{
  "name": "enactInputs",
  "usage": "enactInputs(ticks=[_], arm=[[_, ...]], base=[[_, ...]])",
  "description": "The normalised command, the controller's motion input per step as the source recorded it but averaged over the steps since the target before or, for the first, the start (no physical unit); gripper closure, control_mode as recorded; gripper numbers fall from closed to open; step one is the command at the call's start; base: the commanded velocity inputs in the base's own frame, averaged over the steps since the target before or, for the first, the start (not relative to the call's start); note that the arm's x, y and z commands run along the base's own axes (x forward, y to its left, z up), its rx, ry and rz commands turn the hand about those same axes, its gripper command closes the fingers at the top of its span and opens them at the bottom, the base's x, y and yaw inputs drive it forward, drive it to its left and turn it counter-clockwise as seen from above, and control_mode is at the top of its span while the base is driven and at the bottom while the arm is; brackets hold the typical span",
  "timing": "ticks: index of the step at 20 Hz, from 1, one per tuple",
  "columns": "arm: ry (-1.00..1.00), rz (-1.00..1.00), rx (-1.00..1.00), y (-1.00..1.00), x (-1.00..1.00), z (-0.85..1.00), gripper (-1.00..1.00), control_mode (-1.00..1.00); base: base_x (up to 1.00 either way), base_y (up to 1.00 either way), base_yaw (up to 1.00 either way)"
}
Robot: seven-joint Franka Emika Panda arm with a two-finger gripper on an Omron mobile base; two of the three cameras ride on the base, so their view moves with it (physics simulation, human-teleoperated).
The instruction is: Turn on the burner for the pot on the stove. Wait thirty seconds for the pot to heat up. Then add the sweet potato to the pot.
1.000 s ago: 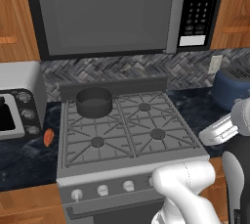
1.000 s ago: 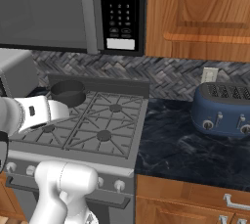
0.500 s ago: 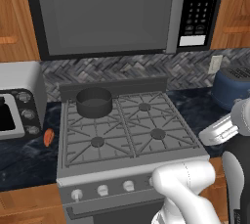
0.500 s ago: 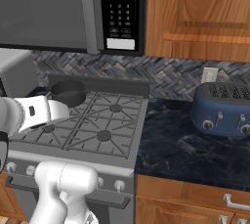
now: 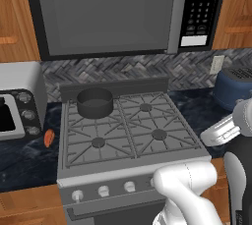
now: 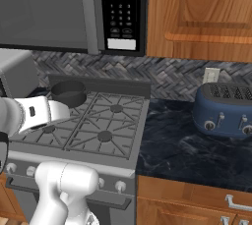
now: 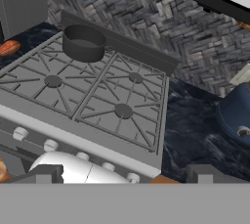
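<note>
A small dark-grey pot (image 5: 94,102) sits on the back-left burner of a grey four-burner gas stove (image 5: 123,143), beneath a black-and-silver microwave (image 5: 118,13) set between wooden cabinets. An orange-red sweet potato (image 5: 48,138) lies on the dark marbled counter (image 5: 24,162) just left of the range, in front of a silver toaster oven (image 5: 19,101). A row of small white knobs (image 5: 103,191) lines the stove's front panel. On the counter right of the range stands a blue toaster (image 6: 227,108), below a wall outlet (image 6: 211,75) on the herringbone backsplash. From the hand view, the gripper (image 7: 123,175) hovers in front of the stove, its fingers (image 7: 41,174) spread wide and released, grasping nothing, well apart from pot and sweet potato alike
</note>
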Motion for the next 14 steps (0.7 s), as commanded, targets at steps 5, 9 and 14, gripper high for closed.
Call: enactInputs(ticks=[5, 9, 14], arm=[[0.0, 0.0, 0.0, 0.0, 0.0, 0.0, -1.0, -1.0], [0.0, 0.0, 0.0, 0.0, 0.0, 0.0, -1.0, -1.0], [0.0, 0.0, 0.0, 0.0, 0.0, 0.0, -1.0, -1.0]], base=[[0.0, 0.0, 0.0], [0.0, 0.0, 0.0], [0.0, 0.0, 0.0]])
